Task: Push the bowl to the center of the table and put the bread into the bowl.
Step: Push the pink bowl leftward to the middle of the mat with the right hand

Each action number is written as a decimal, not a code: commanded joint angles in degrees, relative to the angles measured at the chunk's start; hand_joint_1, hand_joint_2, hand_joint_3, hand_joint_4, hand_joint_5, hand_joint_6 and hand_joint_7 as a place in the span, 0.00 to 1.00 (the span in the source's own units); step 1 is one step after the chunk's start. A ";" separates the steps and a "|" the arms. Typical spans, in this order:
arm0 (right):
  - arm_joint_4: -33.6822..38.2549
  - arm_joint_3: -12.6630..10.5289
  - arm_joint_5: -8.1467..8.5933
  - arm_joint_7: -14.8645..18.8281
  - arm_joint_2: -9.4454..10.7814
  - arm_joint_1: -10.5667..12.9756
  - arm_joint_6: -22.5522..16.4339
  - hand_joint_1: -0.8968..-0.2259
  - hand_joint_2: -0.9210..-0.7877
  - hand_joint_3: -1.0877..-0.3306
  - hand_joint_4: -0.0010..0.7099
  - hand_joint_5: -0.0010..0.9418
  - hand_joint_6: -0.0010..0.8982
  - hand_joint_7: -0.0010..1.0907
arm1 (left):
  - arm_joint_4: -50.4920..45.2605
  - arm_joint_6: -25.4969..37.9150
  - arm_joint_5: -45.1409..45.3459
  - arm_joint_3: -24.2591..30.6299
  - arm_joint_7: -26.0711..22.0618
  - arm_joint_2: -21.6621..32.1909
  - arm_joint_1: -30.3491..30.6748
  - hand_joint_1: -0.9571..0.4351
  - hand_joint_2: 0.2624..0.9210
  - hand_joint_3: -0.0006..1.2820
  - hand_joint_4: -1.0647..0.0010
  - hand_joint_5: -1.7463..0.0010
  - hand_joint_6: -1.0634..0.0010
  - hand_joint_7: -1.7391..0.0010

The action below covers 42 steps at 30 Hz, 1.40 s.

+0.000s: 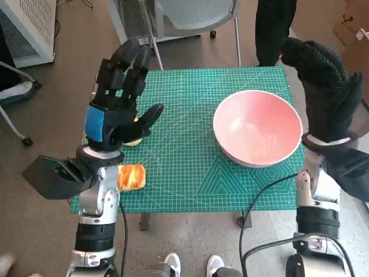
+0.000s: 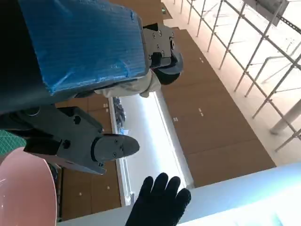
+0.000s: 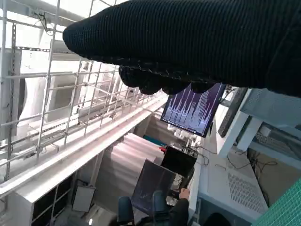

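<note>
Both hands are hovering empty with fingers spread: the left hand (image 1: 118, 98) above the bread (image 1: 131, 176), the right hand (image 1: 323, 86) beside the pink bowl (image 1: 257, 128) sitting right of center on the tabletop (image 1: 184, 173). A careless shove is risking sliding the bowl off the edge.

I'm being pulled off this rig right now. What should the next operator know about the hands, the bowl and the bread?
Left hand: raised over the table's left side, fingers apart, holding nothing.
Right hand: raised past the table's right edge, just beyond the bowl, holding nothing; how its fingers lie is not clear.
Pink bowl: upright and empty, on the right part of the green mat, not at the centre.
Bread: on the mat near its front left corner, partly behind the left forearm.
Done: nothing visible yet.
Left: push the bowl to the centre, then put the bread in it.
</note>
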 commanded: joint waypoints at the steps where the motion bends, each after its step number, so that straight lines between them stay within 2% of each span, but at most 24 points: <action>1: 0.59 -0.08 -0.08 0.19 -0.25 0.96 0.16 0.72 0.00 0.84 0.50 0.00 0.54 0.00 | -0.22 0.72 -0.96 0.20 -0.13 -0.45 -0.10 0.49 0.80 0.31 0.92 1.00 1.00 0.69; 18: 0.92 -0.79 -0.09 -0.16 -0.75 1.03 -0.20 0.72 0.00 0.84 0.49 0.00 0.53 0.00 | -1.11 1.69 -2.00 0.39 -0.16 -0.36 0.39 0.46 0.81 0.30 0.92 1.00 1.00 0.68; 24: 7.88 -2.86 -0.60 -0.48 -3.01 -1.48 -2.11 0.71 0.00 0.84 0.49 0.00 0.52 0.00 | -0.75 1.40 -1.93 0.36 -0.28 -0.45 0.35 0.45 0.82 0.29 0.92 1.00 1.00 0.68; 31: 25.65 -5.71 -3.11 -5.13 -7.28 -7.04 -4.86 0.67 0.00 0.82 0.46 0.00 0.50 0.00 | -0.73 1.44 -1.81 0.37 -0.17 -0.49 0.32 0.44 0.83 0.29 0.92 1.00 1.00 0.67; 35: 33.60 -6.32 -4.94 -10.49 -8.83 -8.85 -2.70 0.68 0.00 0.76 0.41 0.00 0.48 0.00 | -0.64 1.44 -1.89 0.48 -0.29 -0.37 0.42 0.43 0.83 0.28 0.92 1.00 1.00 0.68; 42: 41.72 -6.00 -6.99 -17.26 -9.01 -10.13 2.41 0.71 0.00 0.69 0.36 0.00 0.44 0.00 | -1.19 1.99 -2.04 0.56 -0.07 -0.33 0.71 0.43 0.83 0.28 0.92 1.00 1.00 0.68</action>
